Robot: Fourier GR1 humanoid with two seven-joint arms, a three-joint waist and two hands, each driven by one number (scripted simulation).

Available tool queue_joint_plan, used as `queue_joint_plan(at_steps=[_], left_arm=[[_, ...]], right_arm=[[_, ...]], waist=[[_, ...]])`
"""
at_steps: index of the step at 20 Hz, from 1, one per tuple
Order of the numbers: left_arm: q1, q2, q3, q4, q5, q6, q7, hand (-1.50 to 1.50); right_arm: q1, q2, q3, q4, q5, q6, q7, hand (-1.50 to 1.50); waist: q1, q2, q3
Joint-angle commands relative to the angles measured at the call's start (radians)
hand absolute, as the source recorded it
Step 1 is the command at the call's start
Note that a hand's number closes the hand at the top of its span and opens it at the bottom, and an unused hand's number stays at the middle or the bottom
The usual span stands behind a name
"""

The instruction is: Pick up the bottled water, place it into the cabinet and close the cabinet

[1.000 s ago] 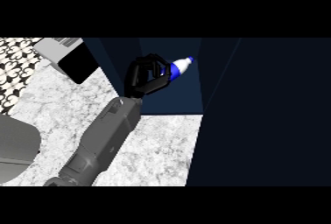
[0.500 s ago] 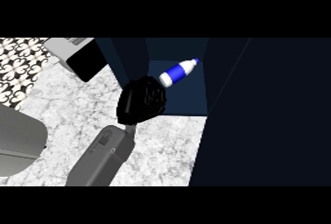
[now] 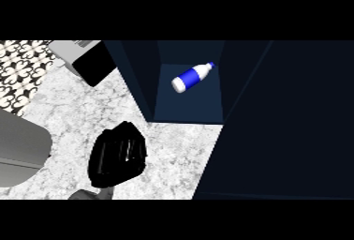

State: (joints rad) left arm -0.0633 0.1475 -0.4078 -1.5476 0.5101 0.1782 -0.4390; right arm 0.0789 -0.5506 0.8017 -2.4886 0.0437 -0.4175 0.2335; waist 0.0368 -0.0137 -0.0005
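Note:
The bottled water, white with a blue label and blue cap, lies on its side on the floor of the open dark-blue cabinet, cap pointing up-right. My left hand is over the marble counter, below and left of the cabinet's opening and well apart from the bottle. Its fingers are relaxed and hold nothing. Only a stub of grey forearm shows at the lower edge. The right hand does not show.
The cabinet's open door fills the right side as a large dark panel. A grey and black appliance stands at the back left. A grey rounded body sits at the left edge of the counter.
The hand let go of the bottle, which now lies inside the cabinet. The hand drew back down and to the left, out of the cabinet, onto the counter side.

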Motion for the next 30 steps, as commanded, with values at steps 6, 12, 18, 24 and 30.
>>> queue_joint_plan(at_steps=[6, 12, 18, 24, 30], left_arm=[[0.336, 0.145, -0.013, -0.377, -0.001, 0.009, 0.003, 1.50], [0.545, 0.226, -0.002, -0.524, 0.022, -0.041, -0.040, 1.50], [0.675, 0.284, 0.092, -0.588, 0.071, -0.115, -0.108, 1.50], [0.758, 0.350, 0.229, -0.546, 0.183, -0.263, -0.158, 1.50], [0.856, 0.366, 0.298, -0.561, 0.217, -0.358, -0.191, 1.50]], right_arm=[[-0.157, 0.125, 0.127, -0.061, 0.007, 0.050, 0.187, 1.50], [-0.245, 0.213, 0.145, -0.049, 0.061, 0.016, 0.292, 1.50], [-0.489, 0.456, 0.076, 0.177, 0.111, -0.004, 0.410, 1.50], [-0.732, 0.545, -0.107, 0.288, 0.055, -0.046, 0.550, 1.50], [-0.857, 0.549, -0.270, 0.535, -0.084, -0.015, 0.423, 1.50]], waist=[[-0.005, 0.006, -0.002], [-0.007, 0.001, -0.003], [-0.003, 0.008, -0.002], [-0.009, 0.011, -0.002], [-0.008, 0.013, 0.000]])
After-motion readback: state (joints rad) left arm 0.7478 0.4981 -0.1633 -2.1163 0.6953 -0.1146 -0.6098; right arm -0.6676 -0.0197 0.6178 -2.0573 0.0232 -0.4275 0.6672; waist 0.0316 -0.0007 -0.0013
